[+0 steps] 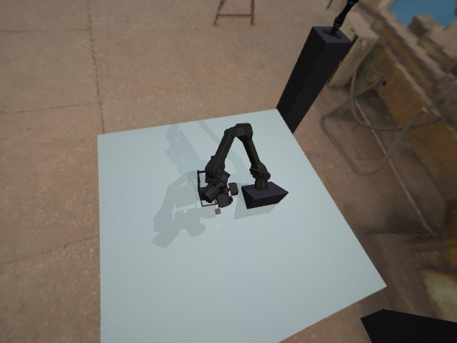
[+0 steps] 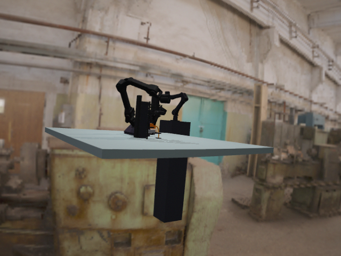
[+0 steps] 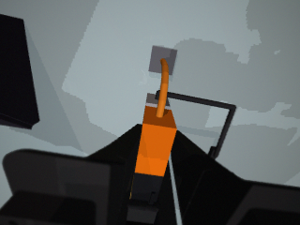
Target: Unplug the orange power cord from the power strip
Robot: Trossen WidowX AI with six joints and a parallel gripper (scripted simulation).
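Observation:
The orange plug (image 3: 155, 150) (image 2: 152, 126) is between the gripper's fingers, with a dark fingertip against each side in the wrist view. My gripper (image 3: 157, 131) points down and is shut on it. The power strip is mostly hidden under the plug and fingers; a grey part of the strip (image 3: 151, 99) (image 2: 151, 131) shows below the plug. The plug appears to sit at the strip's top; how deep its prongs are is hidden. The orange cord (image 3: 165, 86) (image 2: 158, 130) curves from the plug to a small grey square plate (image 3: 157, 58) (image 1: 218, 211) on the table.
A thin black frame (image 3: 202, 99) (image 1: 198, 184) stands close beside the strip. The arm's dark base block (image 1: 263, 195) (image 3: 16, 70) is on the other side. A dark upright (image 2: 141, 118) stands near the plug in the exterior view. The pale table (image 1: 166, 288) (image 2: 187, 152) lies beneath.

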